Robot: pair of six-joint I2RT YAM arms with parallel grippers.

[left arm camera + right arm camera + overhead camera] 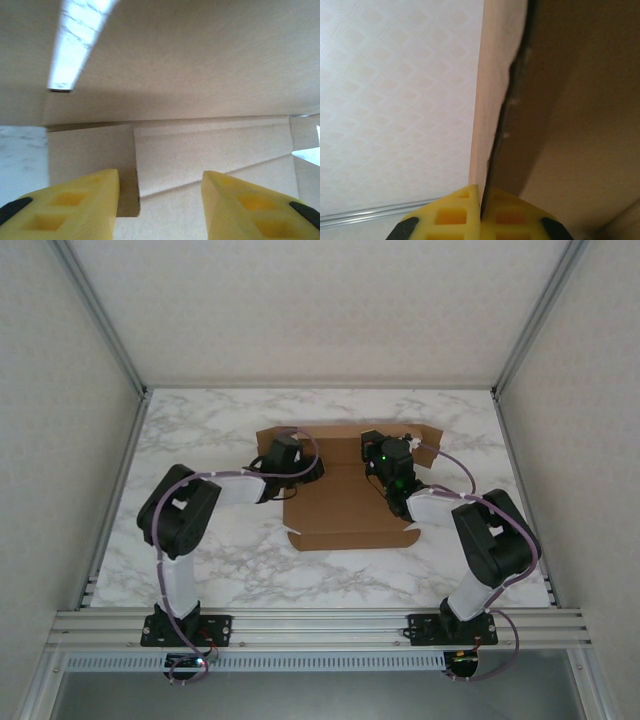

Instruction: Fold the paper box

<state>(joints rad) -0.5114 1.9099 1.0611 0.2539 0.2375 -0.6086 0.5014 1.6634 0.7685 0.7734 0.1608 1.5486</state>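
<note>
While right claw (481, 196) pinches paper box (345, 510), left claw (160, 187) gapes.

White marble-patterned table (330, 578), brown paper box (340, 508) lying on its middle, far flaps raised

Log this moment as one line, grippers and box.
left gripper: open, facing cardboard | right gripper: shut on paper box flap edge | paper box: base flat on table, far flaps raised
</note>
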